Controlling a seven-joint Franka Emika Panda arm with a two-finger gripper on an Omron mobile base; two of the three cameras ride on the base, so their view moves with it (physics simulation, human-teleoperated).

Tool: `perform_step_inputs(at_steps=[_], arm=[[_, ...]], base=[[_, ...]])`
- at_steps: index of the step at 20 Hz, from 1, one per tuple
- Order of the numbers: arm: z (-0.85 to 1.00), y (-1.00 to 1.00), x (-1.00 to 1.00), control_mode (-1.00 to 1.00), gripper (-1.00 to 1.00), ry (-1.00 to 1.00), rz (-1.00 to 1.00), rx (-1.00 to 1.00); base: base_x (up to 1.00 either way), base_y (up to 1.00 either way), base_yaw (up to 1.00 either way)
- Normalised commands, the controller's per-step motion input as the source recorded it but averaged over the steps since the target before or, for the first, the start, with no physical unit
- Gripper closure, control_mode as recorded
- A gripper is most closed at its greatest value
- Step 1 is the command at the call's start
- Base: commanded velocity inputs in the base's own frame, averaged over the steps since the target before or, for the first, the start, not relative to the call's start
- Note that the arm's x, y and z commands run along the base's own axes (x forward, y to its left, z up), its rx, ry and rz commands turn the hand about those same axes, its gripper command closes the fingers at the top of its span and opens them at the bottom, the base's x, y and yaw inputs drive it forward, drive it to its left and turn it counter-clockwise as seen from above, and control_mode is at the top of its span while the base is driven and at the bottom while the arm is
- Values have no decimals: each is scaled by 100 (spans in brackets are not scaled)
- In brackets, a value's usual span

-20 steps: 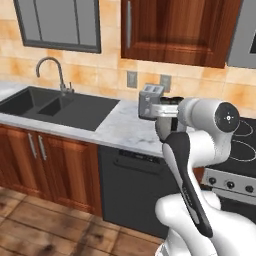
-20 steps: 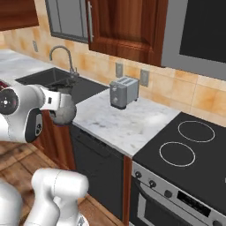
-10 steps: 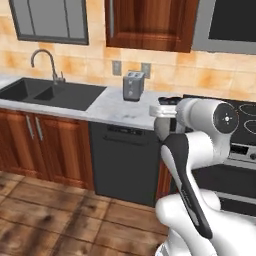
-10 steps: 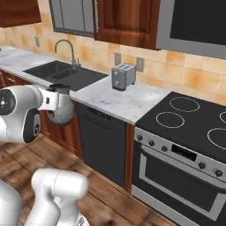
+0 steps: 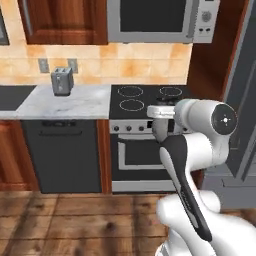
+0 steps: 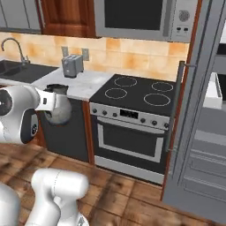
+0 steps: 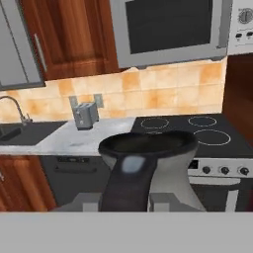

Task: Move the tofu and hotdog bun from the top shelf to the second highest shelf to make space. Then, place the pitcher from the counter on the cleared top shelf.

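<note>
pitcher (image 7: 148, 168) is off the desk (image 5: 70, 102) and riding in the gripper (image 7: 126, 200), fingers clamped on its dark handle, mouth up so it stays level (fridge door (image 6: 185, 110) stands open to the right), toaster (image 5: 62, 81) sits behind.

Toaster (image 5: 61, 81) on the counter (image 5: 70, 104)

arm folded close above the base, gripper (image 7: 125, 203) held level, clamped on the pitcher's handle.
</note>
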Motion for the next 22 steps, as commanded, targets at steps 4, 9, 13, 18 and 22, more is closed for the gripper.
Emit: perform_step_inputs(at_steps=[4, 9, 13, 18, 22], arm=[[0, 0, 0, 100, 100, 0, 0, 0], [0, 0, 0, 100, 100, 0, 0, 0], [0, 0, 0, 100, 100, 0, 0, 0], [0, 0, 0, 100, 100, 0, 0, 0], [0, 0, 0, 100, 100, 0, 0, 0]], base=[[-59, -60, -51], [-21, -74, -45], [0, -85, -35], [4, -89, -20], [24, -88, -5]])
